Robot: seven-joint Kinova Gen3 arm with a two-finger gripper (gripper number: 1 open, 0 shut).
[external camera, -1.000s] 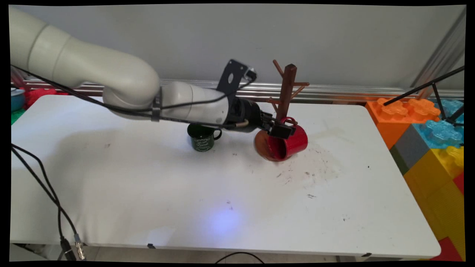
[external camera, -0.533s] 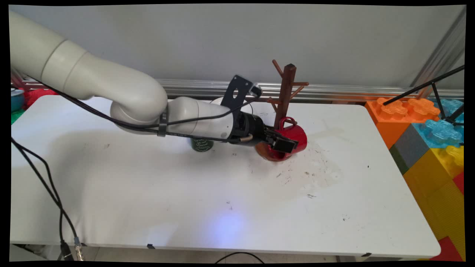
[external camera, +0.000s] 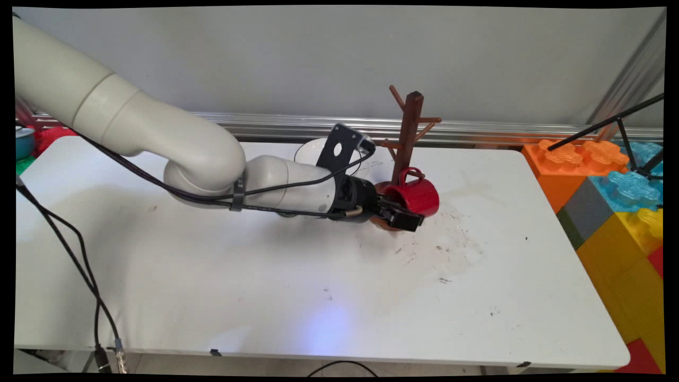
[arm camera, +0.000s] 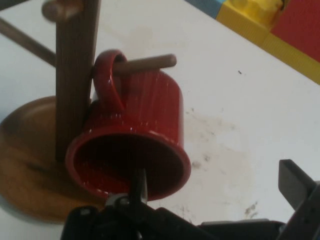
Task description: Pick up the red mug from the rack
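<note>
White table point(external camera: 212, 276): spread fingers point(arm camera: 292, 182) sit just below red mug point(arm camera: 145, 135), which hangs on rack peg point(arm camera: 145, 64).

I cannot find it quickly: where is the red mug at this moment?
In the main view the red mug hangs by its handle on a low peg of the wooden mug tree, right of centre, just beyond the gripper.

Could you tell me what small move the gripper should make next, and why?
Probably back straight away from the red mug. It hangs by its handle on a peg of the wooden mug tree, and the gripper has its jaws open, with one finger close at the mug's rim. A sideways move might knock it off.
</note>
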